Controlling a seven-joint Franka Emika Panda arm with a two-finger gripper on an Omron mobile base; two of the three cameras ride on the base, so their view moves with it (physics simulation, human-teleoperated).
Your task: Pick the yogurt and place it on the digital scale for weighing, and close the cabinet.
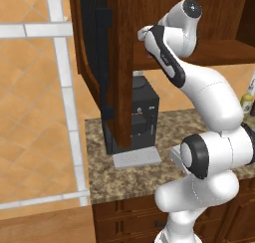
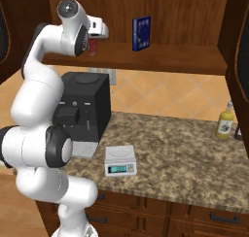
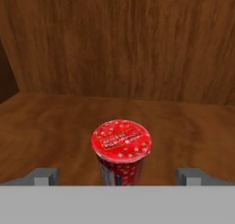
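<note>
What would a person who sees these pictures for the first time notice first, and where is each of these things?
The big white arm reaches up into the open cabinet, where the yogurt stands upright on the wooden shelf, just beyond the spread fingertips of the gripper. Below, on the speckled stone counter, the digital scale waits with its plate bare, beside the black coffee machine. A blue box stands further along the shelf, and a yellow-green bottle at the counter's far right.

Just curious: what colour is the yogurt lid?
Red with white speckles and lettering, clearest in the hand view: yogurt.
</note>
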